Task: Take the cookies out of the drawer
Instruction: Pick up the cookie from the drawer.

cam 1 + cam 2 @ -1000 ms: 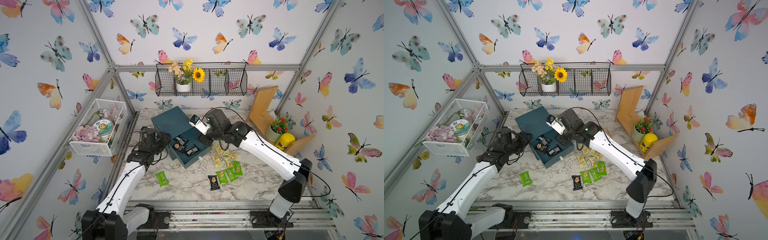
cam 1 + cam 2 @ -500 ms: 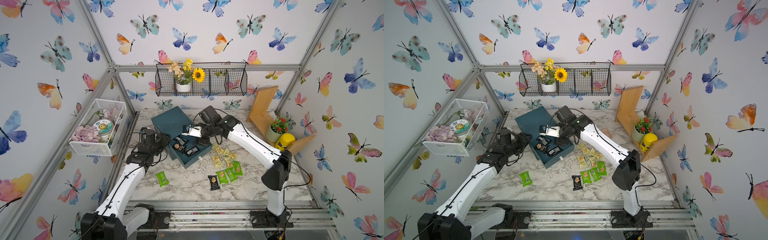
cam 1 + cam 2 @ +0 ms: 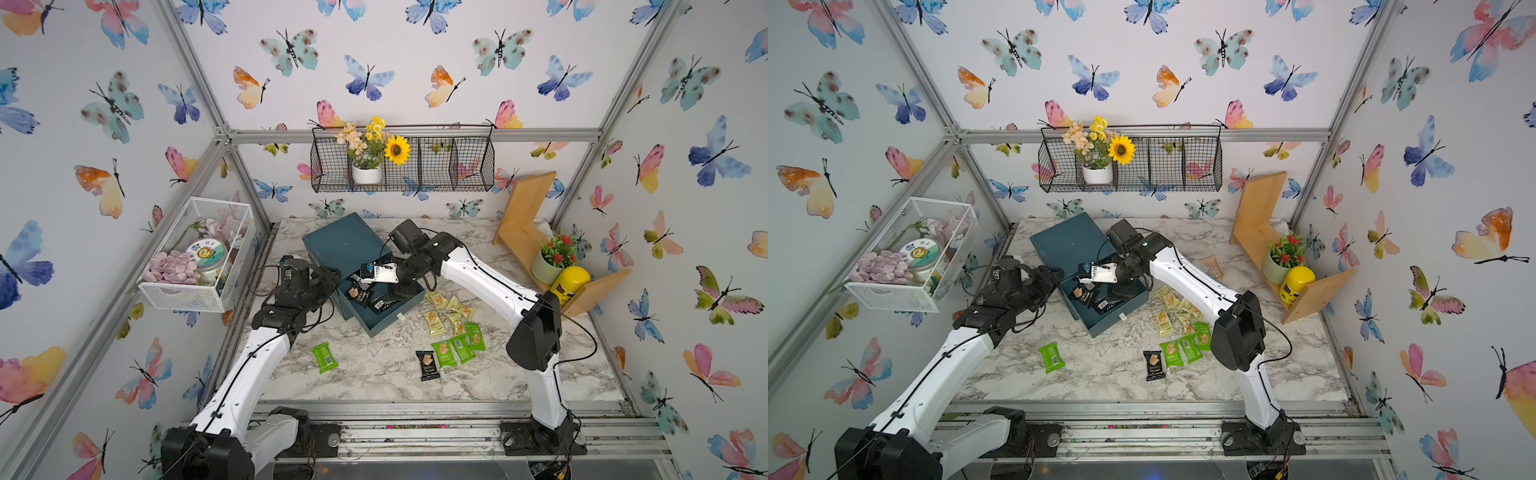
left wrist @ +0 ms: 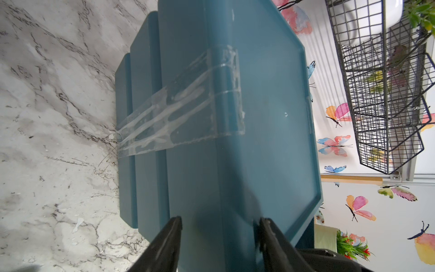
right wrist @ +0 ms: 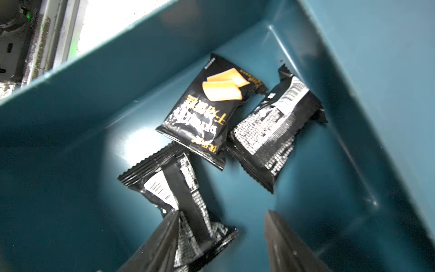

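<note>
Three black cookies (image 5: 211, 110) lie in drawer (image 5: 70, 106), others out on bench (image 3: 374, 374). Open right pincer (image 5: 221, 213) hovers over nearest; left pincer (image 4: 219, 221) clamps box (image 4: 259, 117). Likely light, crinkly, slick: pinch across flat middle, gently.

robot lab cell: aluminium frame (image 3: 540, 135), butterfly wallpaper (image 3: 368, 79)

On the back wall we see a black wire basket (image 3: 457, 166) holding a white pot (image 3: 366, 174) of flowers, a sunflower (image 3: 397, 149) among them. A white mesh basket (image 3: 183, 297) hangs on the side wall; in it we make out lilac petals (image 3: 172, 266) and a round tin (image 3: 206, 252). A wooden shelf (image 3: 525, 208) stands in the far corner of the marble table (image 3: 374, 382). On it are a green pot with red flowers (image 3: 555, 259) and, just beside it, a yellow jar (image 3: 570, 282). Butterfly wallpaper (image 3: 370, 79) covers the walls.
</note>
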`<move>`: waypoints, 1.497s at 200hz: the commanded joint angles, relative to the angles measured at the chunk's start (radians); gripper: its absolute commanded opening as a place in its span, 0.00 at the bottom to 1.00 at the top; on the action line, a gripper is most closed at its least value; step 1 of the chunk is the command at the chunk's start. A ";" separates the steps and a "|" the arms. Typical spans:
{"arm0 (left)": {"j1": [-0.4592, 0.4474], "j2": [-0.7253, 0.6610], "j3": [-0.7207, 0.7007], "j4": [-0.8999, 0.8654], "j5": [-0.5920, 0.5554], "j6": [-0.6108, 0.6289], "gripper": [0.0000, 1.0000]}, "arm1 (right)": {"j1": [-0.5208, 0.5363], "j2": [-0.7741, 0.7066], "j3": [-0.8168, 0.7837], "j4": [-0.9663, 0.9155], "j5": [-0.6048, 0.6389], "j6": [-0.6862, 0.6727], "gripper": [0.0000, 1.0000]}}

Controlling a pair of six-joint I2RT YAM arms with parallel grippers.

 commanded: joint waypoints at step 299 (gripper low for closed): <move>0.014 0.001 -0.013 -0.033 0.003 0.009 0.57 | 0.021 -0.053 -0.038 0.026 -0.059 -0.063 0.02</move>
